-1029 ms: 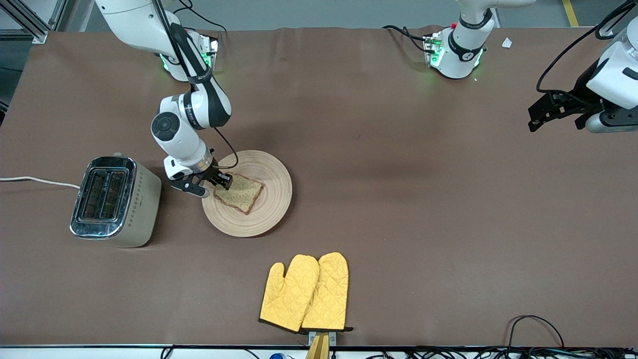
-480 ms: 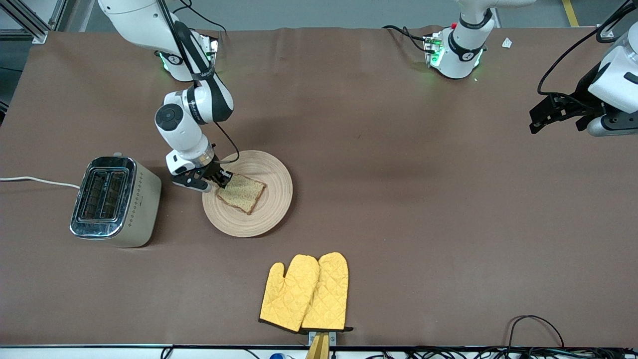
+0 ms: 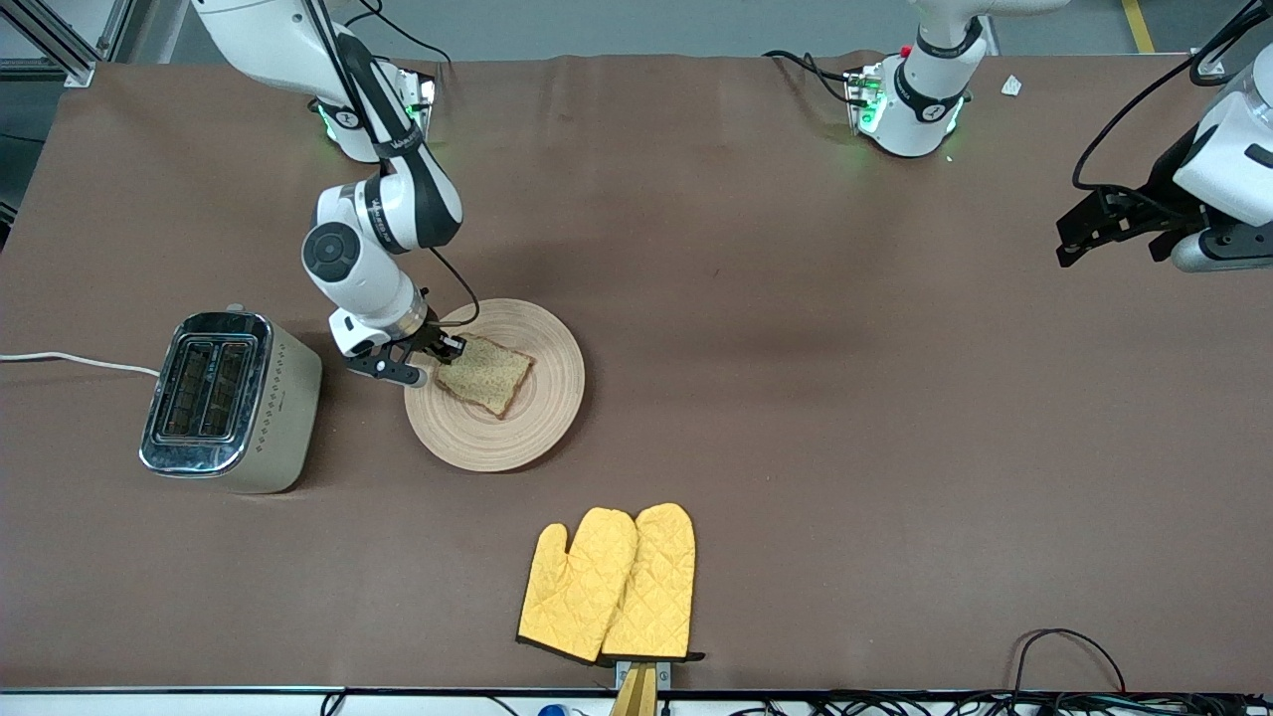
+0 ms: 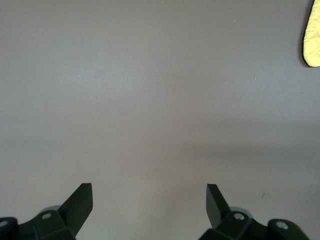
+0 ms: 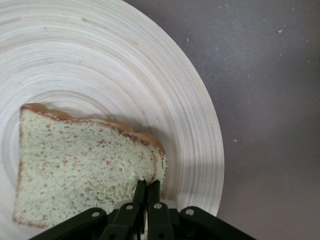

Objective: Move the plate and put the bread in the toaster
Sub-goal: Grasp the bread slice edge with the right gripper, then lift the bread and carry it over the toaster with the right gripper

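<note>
The bread (image 3: 485,374) is a brown speckled slice, and my right gripper (image 3: 445,353) is shut on its corner nearest the toaster. The slice is tilted, raised a little over the round light-wood plate (image 3: 532,423). In the right wrist view the fingers (image 5: 148,189) pinch the bread (image 5: 75,165) at its crust, with the plate (image 5: 125,65) under it. The cream toaster (image 3: 231,400) with chrome top stands toward the right arm's end, beside the plate. My left gripper (image 3: 1104,224) is open, waiting high over the left arm's end; its view shows its open gripper (image 4: 149,196) over bare table.
A pair of yellow oven mitts (image 3: 609,585) lies nearer the front camera than the plate; one mitt's tip shows in the left wrist view (image 4: 312,35). The toaster's white cord (image 3: 70,360) runs off the table edge. Cables lie along the front edge.
My right gripper has lifted the gripped corner of the bread, and the slice has shifted slightly away from the front camera over the plate. The left arm has barely moved.
</note>
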